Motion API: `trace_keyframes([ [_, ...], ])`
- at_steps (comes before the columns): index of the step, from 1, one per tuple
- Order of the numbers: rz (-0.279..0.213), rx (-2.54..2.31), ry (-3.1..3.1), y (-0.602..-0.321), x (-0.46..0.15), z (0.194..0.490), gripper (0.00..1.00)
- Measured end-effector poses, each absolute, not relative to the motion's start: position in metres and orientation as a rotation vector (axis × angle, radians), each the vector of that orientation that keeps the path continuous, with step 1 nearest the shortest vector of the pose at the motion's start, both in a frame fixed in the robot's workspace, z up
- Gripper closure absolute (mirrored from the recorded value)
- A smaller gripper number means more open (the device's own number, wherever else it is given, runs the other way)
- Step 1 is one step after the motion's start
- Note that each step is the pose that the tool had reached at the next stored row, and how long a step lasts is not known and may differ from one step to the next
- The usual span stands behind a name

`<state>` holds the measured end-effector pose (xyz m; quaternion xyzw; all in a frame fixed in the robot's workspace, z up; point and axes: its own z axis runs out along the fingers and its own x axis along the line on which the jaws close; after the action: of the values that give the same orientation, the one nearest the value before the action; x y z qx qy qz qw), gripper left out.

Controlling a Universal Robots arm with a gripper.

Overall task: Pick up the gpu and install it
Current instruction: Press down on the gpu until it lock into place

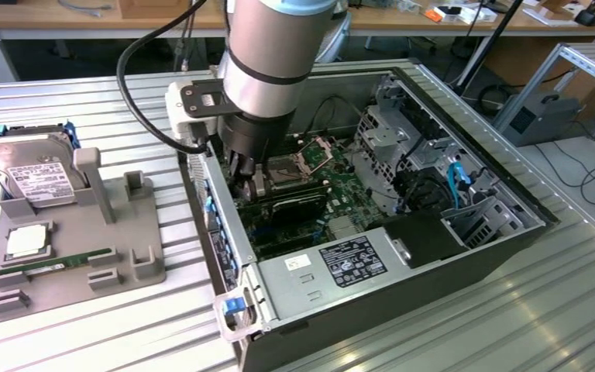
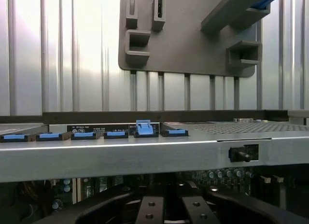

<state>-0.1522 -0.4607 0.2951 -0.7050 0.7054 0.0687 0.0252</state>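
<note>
The gripper [image 1: 244, 184] reaches down inside the open computer case [image 1: 504, 225], fingers [image 2: 150, 210] clenched together over the motherboard [image 1: 324, 174] (the gpu cannot be made out).

Open PC case [image 1: 504, 232] lies on its side on the ribbed metal table [image 1: 91, 101], motherboard [image 1: 324, 174] exposed, power supply [image 1: 355, 260] with white label at the table's near edge, drive cages [image 1: 396, 128] toward the far edge. Grey parts holder [image 1: 132, 267] sits beside the case on the exterior view's left, carrying a hard drive [image 1: 34, 174] standing upright in a slot, a CPU [image 1: 27, 240] lying flat, and a RAM stick [image 1: 55, 267] lying just beside the CPU. Row of blue clips [image 2: 116, 134] runs along the case's rear edge.
</note>
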Motion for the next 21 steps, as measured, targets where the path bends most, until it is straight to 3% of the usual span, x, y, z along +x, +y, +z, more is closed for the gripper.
trace_keyframes([
  [9, 0.215, -2.179, 2.178, -0.453, -0.160, 0.295, 0.89],
  [21, 0.252, -2.162, 2.159, -0.467, -0.158, 0.295, 0.89],
])
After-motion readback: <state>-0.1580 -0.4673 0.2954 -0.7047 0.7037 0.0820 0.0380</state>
